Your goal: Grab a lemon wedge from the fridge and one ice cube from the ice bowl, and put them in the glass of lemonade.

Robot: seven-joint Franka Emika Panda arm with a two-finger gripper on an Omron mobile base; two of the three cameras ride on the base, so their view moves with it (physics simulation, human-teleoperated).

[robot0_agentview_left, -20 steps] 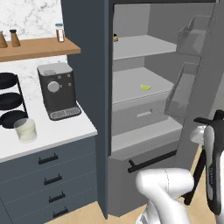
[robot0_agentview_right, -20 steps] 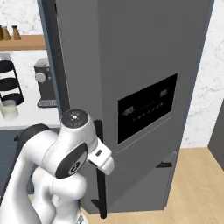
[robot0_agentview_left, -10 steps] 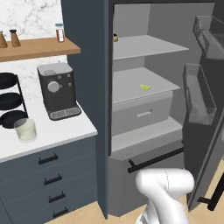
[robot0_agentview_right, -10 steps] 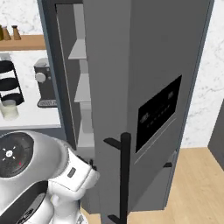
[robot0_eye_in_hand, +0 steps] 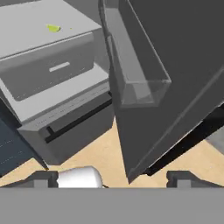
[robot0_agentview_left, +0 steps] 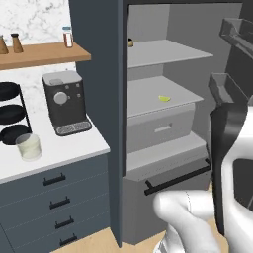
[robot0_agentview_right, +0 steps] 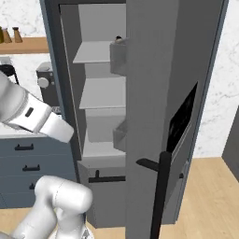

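The fridge (robot0_agentview_left: 104,89) stands with its door (robot0_agentview_right: 158,93) swung wide open. A tiny yellow-green lemon wedge (robot0_agentview_left: 164,98) lies on the middle shelf above the drawer, and it also appears in the hand view as the lemon wedge (robot0_eye_in_hand: 53,28) at the top left. The glass of lemonade (robot0_agentview_left: 28,147) stands on the white counter left of the fridge. My gripper (robot0_eye_in_hand: 112,178) is open and empty, raised in front of the fridge and beside the door's inner bin (robot0_eye_in_hand: 133,70). The ice bowl is out of view.
A coffee machine (robot0_agentview_left: 64,101) and a black dish rack (robot0_agentview_left: 10,113) stand on the counter. A small brown-gold object (robot0_agentview_left: 130,43) sits on the top shelf. The door's black bar handle (robot0_agentview_right: 158,191) juts out at the right. Wooden floor lies below.
The fridge door has swung from partly open to wide open. My gripper has let go of the door handle, opened, and moved left and up in front of the fridge.
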